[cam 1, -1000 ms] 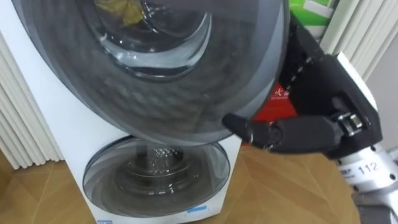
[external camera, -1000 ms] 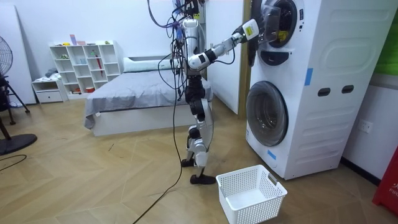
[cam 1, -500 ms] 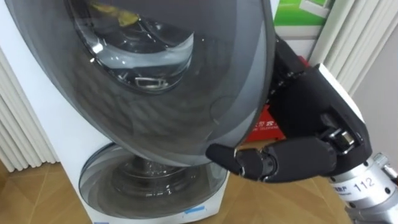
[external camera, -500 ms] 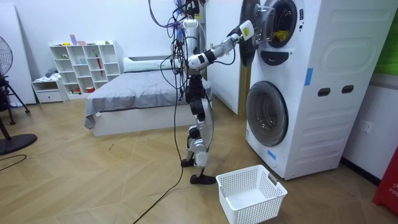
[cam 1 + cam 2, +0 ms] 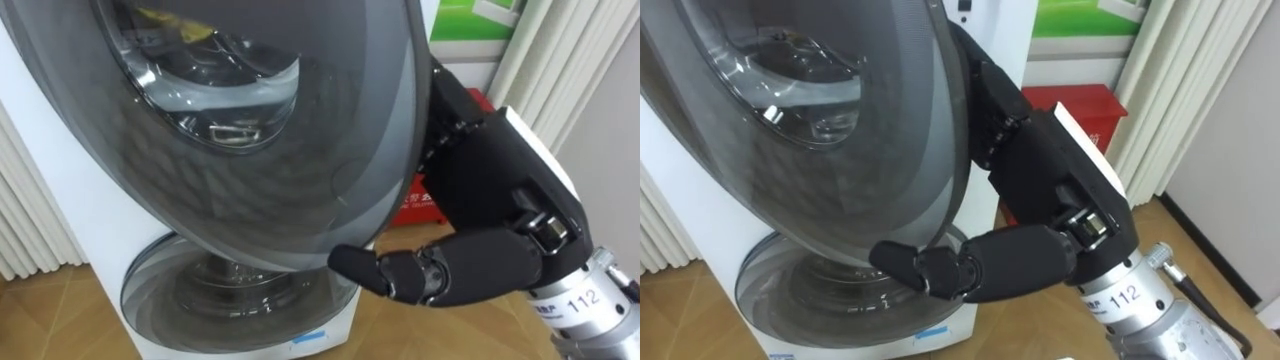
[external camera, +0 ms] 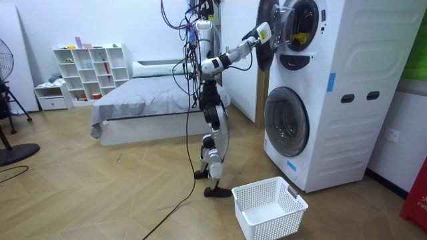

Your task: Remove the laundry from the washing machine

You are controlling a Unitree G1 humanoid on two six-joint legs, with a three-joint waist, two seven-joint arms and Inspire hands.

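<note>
The upper washing machine's round dark door (image 5: 250, 200) stands partly swung open and takes up most of both eye views. My right hand (image 5: 485, 185) rests open at its right edge: the thumb (image 5: 395, 272) lies across the door's front while the fingers reach behind the rim. A yellow cloth (image 5: 170, 22) shows through the door's glass at the top. In the room view I stand in front of the stacked machines with my right arm raised to the upper door (image 6: 267, 33), and yellow cloth (image 6: 301, 37) shows in the drum.
Below is the lower machine's shut round door (image 5: 230, 300). A red object (image 5: 1080, 105) stands on the floor right of the machines. A white laundry basket (image 6: 270, 207) sits on the wooden floor near my feet. Pale curtains hang on both sides.
The upper door has swung further open towards my left, with my right hand staying on its edge. The eye view has shifted slightly.
</note>
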